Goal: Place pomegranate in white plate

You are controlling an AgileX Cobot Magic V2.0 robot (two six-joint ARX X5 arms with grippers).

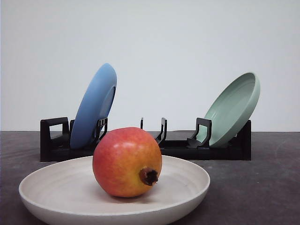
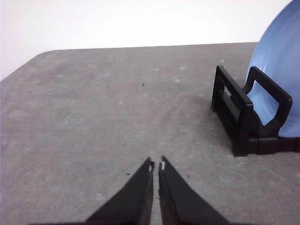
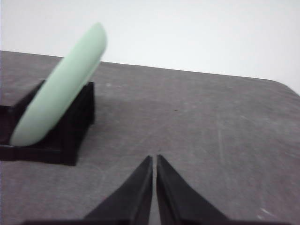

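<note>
Where the bench (image 1: 272, 187) comes nearest the front camera, the white plate (image 1: 61, 187) sits flat at its near edge, and the pomegranate (image 1: 125, 159) rests inside it, a little right of the plate's middle, with its dark crown tip turned toward the camera and to the right. Nothing grips the fruit. Behind the plate, farther back on the bench, a black rack (image 1: 206, 149) runs across from left to right. A blue plate (image 1: 96, 105) stands on edge in the rack's left end, leaning to the right, and a pale green plate (image 1: 234, 108) leans in its right end.

In the left wrist view, the left end effector (image 2: 156, 165) hangs over bare grey bench with its two dark fingers pressed almost tip to tip, clenched on nothing; the rack end (image 2: 241, 115) and the blue plate (image 2: 276, 61) lie beyond it. In the right wrist view, the right end effector (image 3: 154, 159) is likewise clenched and empty above the bench, with the green plate (image 3: 61, 89) tilted in the rack (image 3: 70, 126) nearby.
</note>
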